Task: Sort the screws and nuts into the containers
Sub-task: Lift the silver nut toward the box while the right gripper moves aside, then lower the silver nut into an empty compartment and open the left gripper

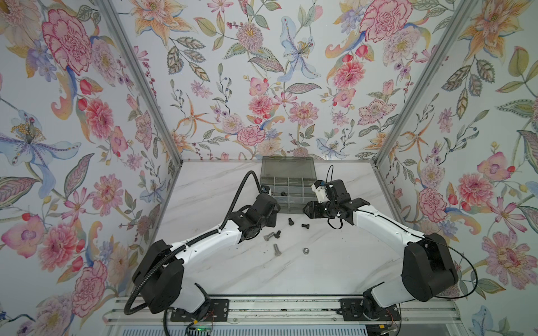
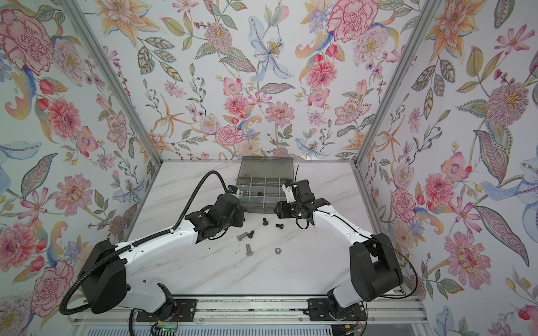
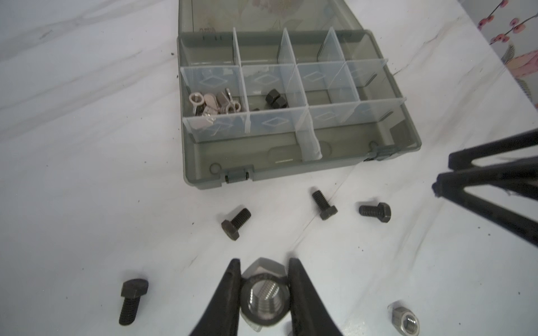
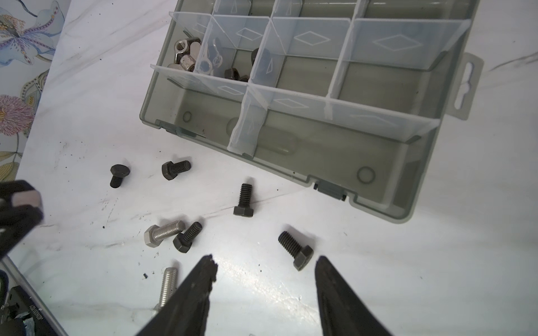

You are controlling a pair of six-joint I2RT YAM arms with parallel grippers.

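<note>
my left gripper [image 3: 264, 263] pinching a silver hex nut [image 3: 263, 304], my right gripper [image 4: 265, 260] spread and empty beside loose black screws [image 4: 295, 250] on the desk [image 3: 87, 145], organizer box [image 3: 201, 163] open at the far edge, nuts [image 3: 212, 103] in two cells [image 3: 214, 78]

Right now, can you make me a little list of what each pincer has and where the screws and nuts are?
left pincer: shut on a silver nut
right pincer: open, empty
box: lid open; silver nuts in one cell, black nuts in the next
table: five black screws, two silver screws, one loose nut
</note>
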